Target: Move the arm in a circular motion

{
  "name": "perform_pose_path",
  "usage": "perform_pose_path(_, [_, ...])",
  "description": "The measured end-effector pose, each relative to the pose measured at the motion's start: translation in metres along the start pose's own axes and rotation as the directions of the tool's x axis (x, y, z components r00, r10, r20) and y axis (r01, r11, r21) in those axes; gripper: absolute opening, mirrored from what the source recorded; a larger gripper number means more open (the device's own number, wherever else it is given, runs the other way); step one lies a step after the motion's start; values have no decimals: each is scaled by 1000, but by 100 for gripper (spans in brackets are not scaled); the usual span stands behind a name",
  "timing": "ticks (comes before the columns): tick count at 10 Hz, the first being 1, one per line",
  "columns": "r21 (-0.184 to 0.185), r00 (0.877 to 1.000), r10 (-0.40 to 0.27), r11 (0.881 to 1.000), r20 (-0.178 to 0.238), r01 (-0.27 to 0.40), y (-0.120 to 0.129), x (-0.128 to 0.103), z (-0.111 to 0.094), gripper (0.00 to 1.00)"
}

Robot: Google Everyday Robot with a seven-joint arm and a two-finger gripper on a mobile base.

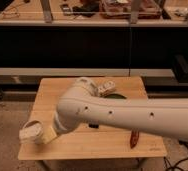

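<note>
The glossy white arm (137,116), thick and tubular, reaches from the right across the wooden counter (52,92). Its pale pincer (46,136) is high above the counter's front left, beside a crumpled cup (31,132).

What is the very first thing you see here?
The arm: big, glossy and white, it sweeps in from the right across the wooden table. Its pale gripper is high above the table's front left, right next to a crumpled white cup. A red object lies near the front right edge.
</note>
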Motion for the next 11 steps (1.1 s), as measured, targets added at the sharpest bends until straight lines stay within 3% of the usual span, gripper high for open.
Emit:
perform_pose_path(1, [-6,1000,-22,1000,-15,22,6,33,10,80])
perform_pose_path(2, [-51,999,-31,998,-19,30,29,64,23,80])
perform_pose_path(4, [-153,999,-36,988,-12,34,80,101,38,80])
perform_pose_path(5, [-215,1000,0,977,-8,-2,120,115,39,80])
perform_pose_path(7, [-289,996,84,954,-3,-81,179,119,34,80])
perform_pose_path(8, [-326,984,175,930,-16,-171,227,113,25,80])
perform_pose_path(9, [-354,965,262,900,-28,-254,271,96,12,80])
perform_pose_path(10, [-361,942,333,874,-44,-326,303,81,3,80])
perform_pose_path(11, [-366,910,410,839,-62,-402,338,59,-9,80])
